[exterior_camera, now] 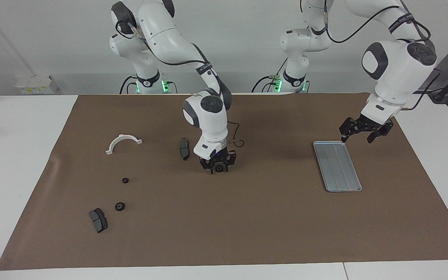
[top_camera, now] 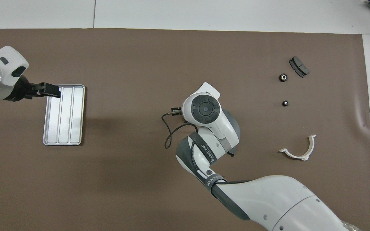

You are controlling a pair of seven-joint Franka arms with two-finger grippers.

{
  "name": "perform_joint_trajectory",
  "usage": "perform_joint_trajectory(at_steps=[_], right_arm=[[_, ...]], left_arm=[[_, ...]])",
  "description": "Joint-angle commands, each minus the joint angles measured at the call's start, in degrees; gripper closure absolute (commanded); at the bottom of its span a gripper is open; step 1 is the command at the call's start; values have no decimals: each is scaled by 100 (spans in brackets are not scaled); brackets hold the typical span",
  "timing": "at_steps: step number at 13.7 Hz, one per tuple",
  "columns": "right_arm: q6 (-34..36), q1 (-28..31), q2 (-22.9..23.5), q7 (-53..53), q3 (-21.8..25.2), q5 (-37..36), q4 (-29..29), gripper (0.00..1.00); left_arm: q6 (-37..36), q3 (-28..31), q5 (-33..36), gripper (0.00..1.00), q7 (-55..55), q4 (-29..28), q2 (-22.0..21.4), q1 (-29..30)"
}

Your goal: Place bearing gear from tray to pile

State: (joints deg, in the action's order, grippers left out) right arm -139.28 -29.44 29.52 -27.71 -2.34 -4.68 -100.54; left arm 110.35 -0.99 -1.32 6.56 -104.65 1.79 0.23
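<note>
The silver tray [exterior_camera: 336, 165] [top_camera: 64, 115] lies bare toward the left arm's end of the mat. A black round bearing gear [exterior_camera: 219, 168] rests on the mat mid-table, with my right gripper [exterior_camera: 218, 166] lowered around it and closing on it. In the overhead view the right wrist hides that. The pile is spread toward the right arm's end: a white half-ring bracket [exterior_camera: 123, 143] [top_camera: 299, 150], two small gears [exterior_camera: 125, 180] [exterior_camera: 119, 206] and a dark brake pad [exterior_camera: 98, 220]. My left gripper [exterior_camera: 364, 131] [top_camera: 51, 90] hangs open over the tray's corner farthest from the robots.
A second dark brake pad [exterior_camera: 184, 148] lies on the mat just beside the right gripper, toward the bracket. The brown mat [exterior_camera: 247, 225] covers most of the white table. The right arm's cable loops near its wrist.
</note>
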Motion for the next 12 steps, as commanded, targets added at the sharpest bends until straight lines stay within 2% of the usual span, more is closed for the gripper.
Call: perform_joint_trajectory(at_steps=[1,3,5,10,12], right_arm=[[32,79,-184,125,-47,-24,-228,41],[23,70,-193,125,-47,-24,-246,46],[-38,70,-193,125,-47,-24,-255,49],[-73,70,-201,117,-47,-24,-299,52],[-73,53,-201,117,-56,-24,-325,54]], left_arm=[[-757,-94,158,0,73,190,-354,-85],[-1417,-331,203,0,126,742,-364,-120],[-1744,-349,124,0,170,1060,-294,-111],[-1912,-341,167,0,205,982,-346,-111],[-1816,-332,159,0,153,772,-425,-120]])
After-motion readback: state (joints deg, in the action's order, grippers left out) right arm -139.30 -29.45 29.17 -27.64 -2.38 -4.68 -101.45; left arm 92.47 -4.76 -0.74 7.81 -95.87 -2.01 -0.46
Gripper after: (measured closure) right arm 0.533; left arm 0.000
